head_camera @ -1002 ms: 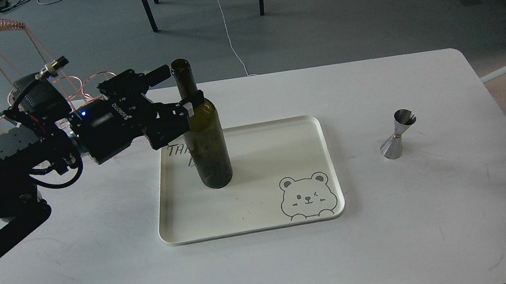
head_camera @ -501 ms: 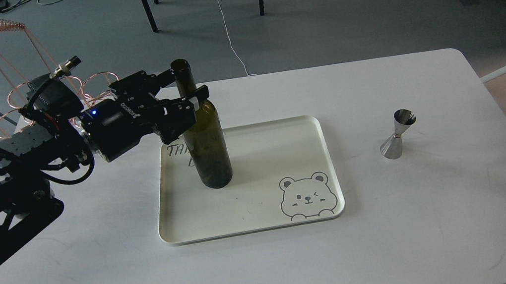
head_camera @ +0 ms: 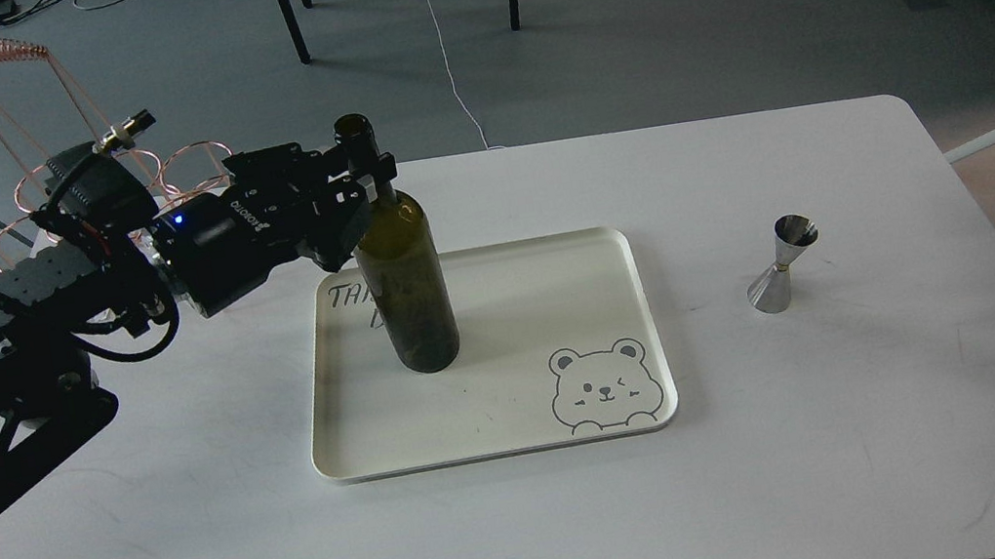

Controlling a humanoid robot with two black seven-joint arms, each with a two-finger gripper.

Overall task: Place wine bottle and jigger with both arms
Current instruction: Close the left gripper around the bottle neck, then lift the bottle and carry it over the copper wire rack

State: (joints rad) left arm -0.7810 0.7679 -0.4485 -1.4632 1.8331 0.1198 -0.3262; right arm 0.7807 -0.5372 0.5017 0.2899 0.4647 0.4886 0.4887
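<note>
Grey floor with cables and chair legs lies behind your white bench [head_camera: 786, 493]. From the left, your left arm [head_camera: 69, 314] reaches in, blue light lit, and its left pincer [head_camera: 363, 184] is clamped on the neck of the wine bottle [head_camera: 403, 274], one finger on each side. That bottle stands upright, long axis vertical, open mouth pointing up, its base resting in the back left part of the cream tray [head_camera: 518, 414]. You see nothing else in the tray but lettering at its back left and a printed bear at its front right corner. Well apart to the right, the jigger [head_camera: 781, 265] stands upright on the bare bench, leaning slightly, wider cone down. Cabling and part of your right arm show at the right edge; your right pincer is out of sight.
</note>
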